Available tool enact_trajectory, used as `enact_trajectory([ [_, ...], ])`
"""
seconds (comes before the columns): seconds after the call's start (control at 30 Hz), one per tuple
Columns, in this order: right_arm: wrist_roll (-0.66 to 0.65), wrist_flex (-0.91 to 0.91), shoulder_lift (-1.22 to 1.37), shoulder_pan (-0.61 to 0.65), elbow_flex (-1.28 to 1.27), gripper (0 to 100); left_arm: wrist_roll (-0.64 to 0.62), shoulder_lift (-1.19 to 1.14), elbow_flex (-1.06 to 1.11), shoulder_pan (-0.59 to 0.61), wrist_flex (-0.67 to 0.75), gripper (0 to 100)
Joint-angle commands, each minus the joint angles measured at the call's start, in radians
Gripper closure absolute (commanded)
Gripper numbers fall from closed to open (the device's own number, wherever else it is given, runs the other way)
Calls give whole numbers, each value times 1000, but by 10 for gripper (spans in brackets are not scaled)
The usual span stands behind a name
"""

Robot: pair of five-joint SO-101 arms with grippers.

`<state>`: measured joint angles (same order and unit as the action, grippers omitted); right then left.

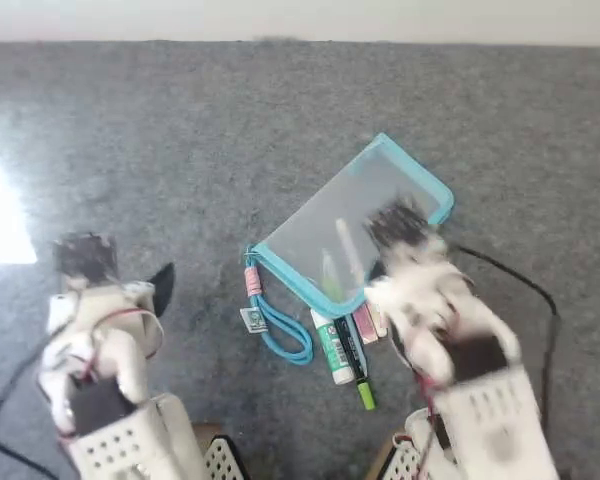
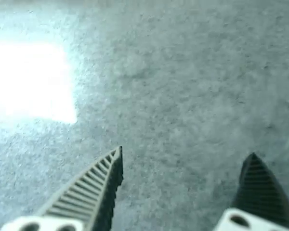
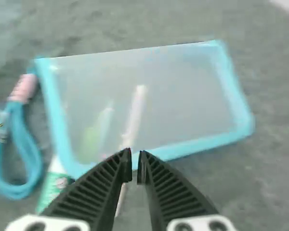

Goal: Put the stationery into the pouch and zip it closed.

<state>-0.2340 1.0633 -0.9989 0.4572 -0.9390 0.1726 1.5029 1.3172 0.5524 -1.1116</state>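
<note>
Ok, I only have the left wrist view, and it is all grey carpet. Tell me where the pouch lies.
Observer: The translucent rectangular pouch with turquoise trim lies flat on the other side, well apart from your open left claw.
Operator: Give me the stationery's state.
Observer: A white-and-green marker and a black pen with a green tip stick out past the pouch's near edge, not fully inside.
Operator: Report the right claw.
Observer: The right claw hovers over that same edge, its jaws almost together.
</note>
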Motion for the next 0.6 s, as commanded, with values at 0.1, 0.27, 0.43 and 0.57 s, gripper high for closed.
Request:
enact_trajectory([
  [0.1,160,-31,547,255,350,917,2,-872,-665,178,-118,633],
  [0.27,327,-77,759,331,511,807,-2,-1320,-1079,292,-261,666],
  [0.43,559,-200,909,394,557,782,-14,-1498,-1322,405,-292,677],
  [0.57,605,-335,1006,478,557,782,-11,-1531,-1377,425,-288,664],
])
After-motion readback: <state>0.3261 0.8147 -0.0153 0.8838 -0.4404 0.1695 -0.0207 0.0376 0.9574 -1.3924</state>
